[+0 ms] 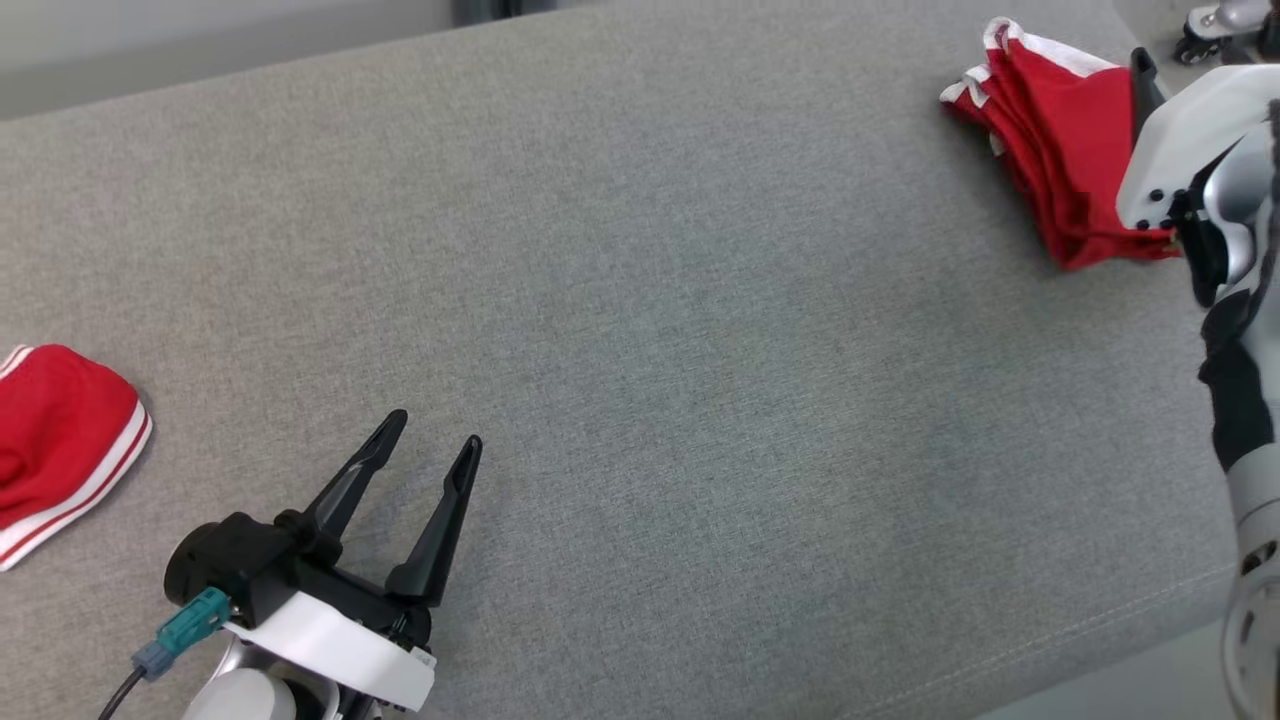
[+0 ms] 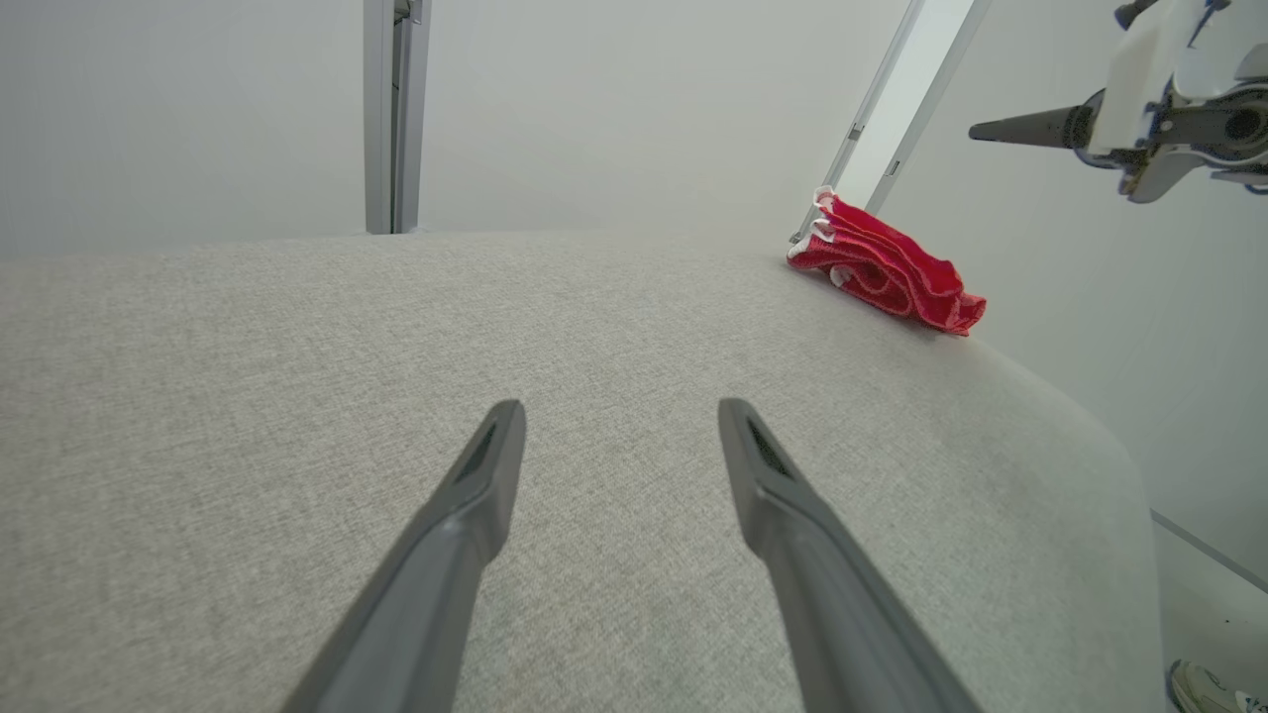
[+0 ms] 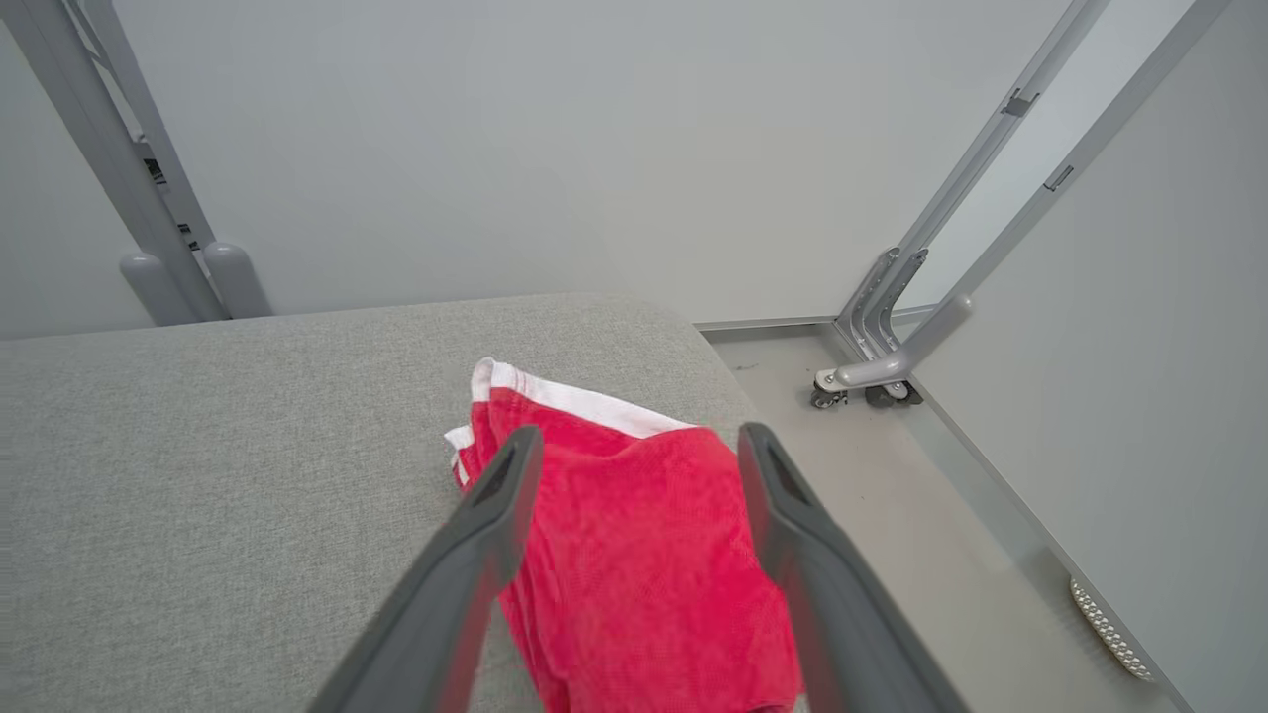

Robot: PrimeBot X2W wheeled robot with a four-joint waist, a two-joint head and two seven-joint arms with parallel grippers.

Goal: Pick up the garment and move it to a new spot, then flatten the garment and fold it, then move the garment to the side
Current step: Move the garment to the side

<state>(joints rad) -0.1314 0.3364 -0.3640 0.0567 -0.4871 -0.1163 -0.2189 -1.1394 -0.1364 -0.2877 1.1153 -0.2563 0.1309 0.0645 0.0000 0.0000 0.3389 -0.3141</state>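
A folded red garment with white trim [image 1: 1060, 150] lies at the far right end of the grey padded table [image 1: 700, 350], close to its corner. My right gripper [image 1: 1148, 85] hovers above it, open and holding nothing. In the right wrist view the garment [image 3: 634, 564] shows between and under that gripper [image 3: 639, 446]. In the left wrist view the garment [image 2: 887, 267] rests well below the raised right gripper [image 2: 1050, 127]. My left gripper [image 1: 437, 432] stands open over bare fabric at the near left, its gripper [image 2: 619, 411] spread wide with nothing in it.
Another red garment with white stripes [image 1: 60, 450] lies at the table's left edge. Beyond the right end the floor drops away, with a metal frame leg on casters [image 3: 872, 376]. A shoe [image 2: 1204, 685] shows on the floor.
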